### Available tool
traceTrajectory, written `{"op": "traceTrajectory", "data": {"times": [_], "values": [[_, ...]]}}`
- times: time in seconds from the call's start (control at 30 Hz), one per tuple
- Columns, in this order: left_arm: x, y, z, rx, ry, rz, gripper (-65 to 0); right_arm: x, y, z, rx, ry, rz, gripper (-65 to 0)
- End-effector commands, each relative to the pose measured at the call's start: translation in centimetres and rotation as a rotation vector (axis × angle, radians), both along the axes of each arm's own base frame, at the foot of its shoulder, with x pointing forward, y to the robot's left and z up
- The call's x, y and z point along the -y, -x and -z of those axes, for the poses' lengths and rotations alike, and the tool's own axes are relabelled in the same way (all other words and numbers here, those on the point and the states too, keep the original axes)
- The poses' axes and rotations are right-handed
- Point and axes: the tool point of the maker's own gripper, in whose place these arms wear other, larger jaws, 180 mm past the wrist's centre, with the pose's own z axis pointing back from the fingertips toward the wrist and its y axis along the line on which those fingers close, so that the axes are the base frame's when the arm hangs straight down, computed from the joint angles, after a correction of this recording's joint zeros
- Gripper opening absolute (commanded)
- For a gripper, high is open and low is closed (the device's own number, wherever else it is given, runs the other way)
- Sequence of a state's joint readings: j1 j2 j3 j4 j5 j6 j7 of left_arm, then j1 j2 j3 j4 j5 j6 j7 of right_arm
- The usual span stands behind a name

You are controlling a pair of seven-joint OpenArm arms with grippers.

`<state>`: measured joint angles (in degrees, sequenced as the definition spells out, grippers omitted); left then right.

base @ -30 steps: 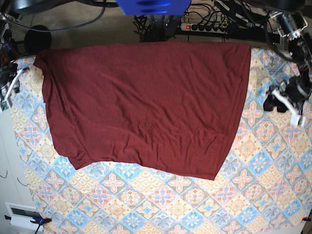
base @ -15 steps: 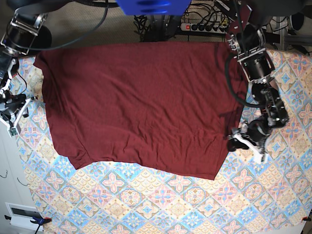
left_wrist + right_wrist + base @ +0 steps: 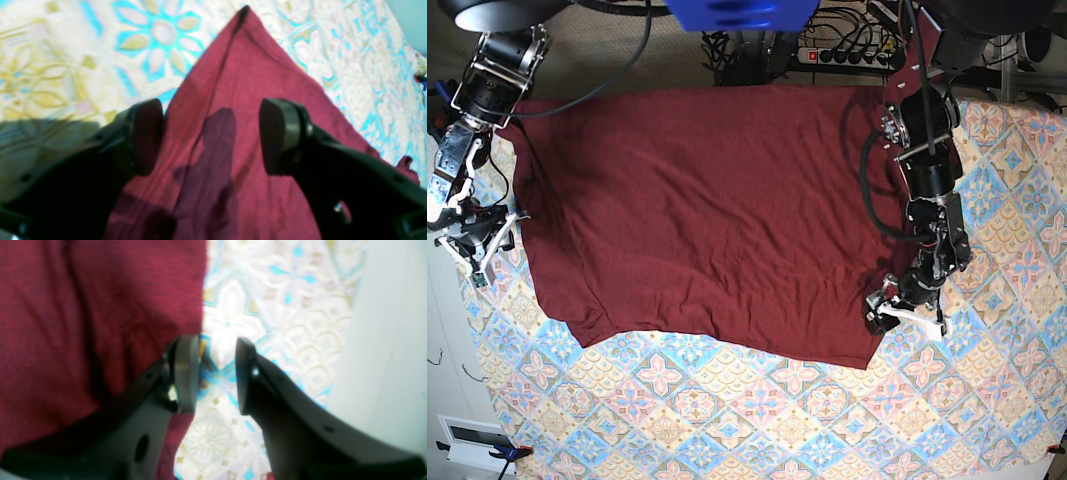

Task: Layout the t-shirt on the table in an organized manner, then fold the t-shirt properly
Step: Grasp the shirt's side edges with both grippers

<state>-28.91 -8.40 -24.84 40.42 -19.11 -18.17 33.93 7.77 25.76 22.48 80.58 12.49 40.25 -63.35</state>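
T-shirt (image 3: 717, 215) laid flat on desk (image 3: 757, 420), covering far half; near half of desk left uncovered. Power strip (image 3: 852, 55) located at desk's near corner on base view's left. Left end effector (image 3: 905, 312) positioned at base view's right, over t-shirt's near corner; in left wrist view, corner seen between spread jaws, desk beyond it. Right end effector (image 3: 489, 245) positioned at base view's left, at t-shirt's side edge; one finger (image 3: 185, 373) over fabric, other over desk.
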Motion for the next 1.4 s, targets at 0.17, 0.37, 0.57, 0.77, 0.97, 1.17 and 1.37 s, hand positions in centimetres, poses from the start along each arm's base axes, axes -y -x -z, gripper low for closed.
{"op": "traceTrajectory", "data": {"times": [0.17,0.37,0.57,0.77,0.97,1.17,1.37], "values": [[5.1,-0.8,-0.4,-0.010,-0.101,0.209,-21.2,0.7,-1.1,-2.0,0.059,0.018,0.004,-47.2],[4.5,-0.4,0.1,-0.033,-0.186,0.272,-44.4,0.8,-1.1,-2.1,0.063,0.019,0.006,-47.2],[-2.9,1.3,0.6,-0.082,-0.297,0.219,-65.0,0.8,-1.1,-2.0,0.061,0.017,0.007,-47.1],[-10.9,4.0,0.6,-0.124,-0.411,0.144,-65.0,0.2,-2.9,-3.4,0.122,0.011,-0.016,-47.0],[-16.3,6.1,0.0,-0.150,-0.498,0.101,-65.0,-3.7,-6.5,-4.8,0.144,0.033,-0.148,-47.0],[-18.3,7.4,-0.1,-0.175,-0.530,0.088,-65.0,-9.9,-10.0,-3.6,0.145,-0.070,-0.242,-47.0],[-16.7,7.1,0.6,-0.171,-0.502,0.101,-65.0,-16.1,-13.4,-2.2,0.175,-0.207,-0.337,-46.3]]}}
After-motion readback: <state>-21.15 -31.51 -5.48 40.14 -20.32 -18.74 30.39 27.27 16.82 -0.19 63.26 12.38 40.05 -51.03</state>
